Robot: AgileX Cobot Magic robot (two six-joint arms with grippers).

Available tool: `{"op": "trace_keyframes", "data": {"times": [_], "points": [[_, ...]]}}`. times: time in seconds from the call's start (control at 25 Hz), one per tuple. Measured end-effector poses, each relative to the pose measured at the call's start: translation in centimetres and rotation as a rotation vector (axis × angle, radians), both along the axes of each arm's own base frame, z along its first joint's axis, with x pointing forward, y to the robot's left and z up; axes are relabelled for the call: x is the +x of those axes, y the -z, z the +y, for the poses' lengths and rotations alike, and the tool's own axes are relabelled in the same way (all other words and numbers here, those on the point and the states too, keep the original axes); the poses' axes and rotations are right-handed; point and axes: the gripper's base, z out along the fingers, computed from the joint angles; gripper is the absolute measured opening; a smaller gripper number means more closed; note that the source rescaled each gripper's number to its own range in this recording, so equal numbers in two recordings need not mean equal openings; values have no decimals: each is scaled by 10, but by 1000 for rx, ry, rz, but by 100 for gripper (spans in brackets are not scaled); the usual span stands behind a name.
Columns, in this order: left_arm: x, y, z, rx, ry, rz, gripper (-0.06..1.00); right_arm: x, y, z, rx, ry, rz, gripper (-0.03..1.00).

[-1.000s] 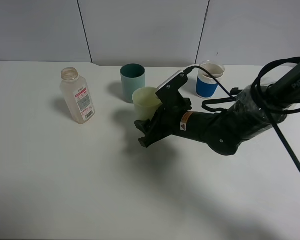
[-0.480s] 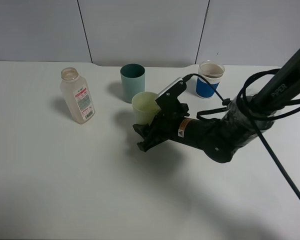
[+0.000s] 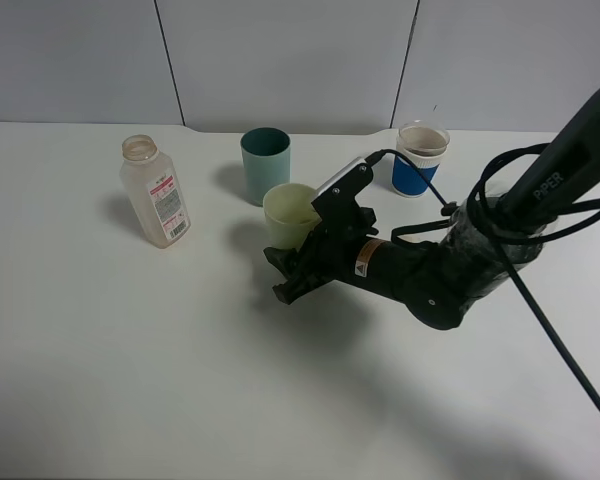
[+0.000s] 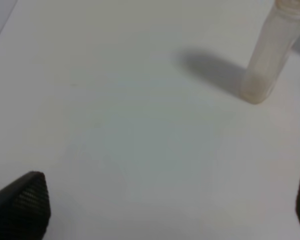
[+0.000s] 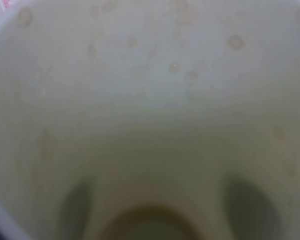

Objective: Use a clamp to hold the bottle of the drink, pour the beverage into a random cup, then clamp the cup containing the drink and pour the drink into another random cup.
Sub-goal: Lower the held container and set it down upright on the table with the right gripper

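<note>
My right gripper point(image 3: 283, 272) is shut on the lower part of the pale yellow-green cup point(image 3: 291, 212), which stands about upright near the table's middle. The right wrist view looks down into this cup point(image 5: 150, 100): droplets cling to its wall and a thin brown trace of beverage point(image 5: 147, 216) rings its bottom. Farther back right, the blue-banded clear cup point(image 3: 417, 162) holds brown beverage point(image 3: 423, 136). The bottle point(image 3: 158, 195) stands upright at the left and looks empty. My left gripper point(image 4: 162, 210) is open over bare table, well short of the bottle point(image 4: 270, 55).
A teal tumbler point(image 3: 265, 165) stands just behind the yellow-green cup. Black cables point(image 3: 520, 190) loop off the right arm over the right side of the white table point(image 3: 130, 350). A grey panelled wall runs along the back edge.
The right arm has shifted a little left and down, taking the yellow-green cup with it. The bottle, the teal tumbler and the blue-banded cup have not moved.
</note>
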Motion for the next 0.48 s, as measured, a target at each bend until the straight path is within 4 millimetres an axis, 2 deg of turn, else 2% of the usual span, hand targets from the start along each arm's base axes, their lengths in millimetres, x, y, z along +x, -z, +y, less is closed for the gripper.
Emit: {"op": "trace_keyframes", "data": {"times": [0.36, 0.4, 0.44, 0.48], "points": [[0, 0, 0, 0, 0, 0, 100, -1, 0, 1, -2, -15, -3, 3], [0, 0, 0, 0, 0, 0, 100, -1, 0, 1, -3, -19, -3, 8], [0, 0, 0, 0, 0, 0, 100, -1, 0, 1, -4, -19, -2, 24], [0, 0, 0, 0, 0, 0, 100, -1, 1, 1, -5, -19, -1, 45]]}}
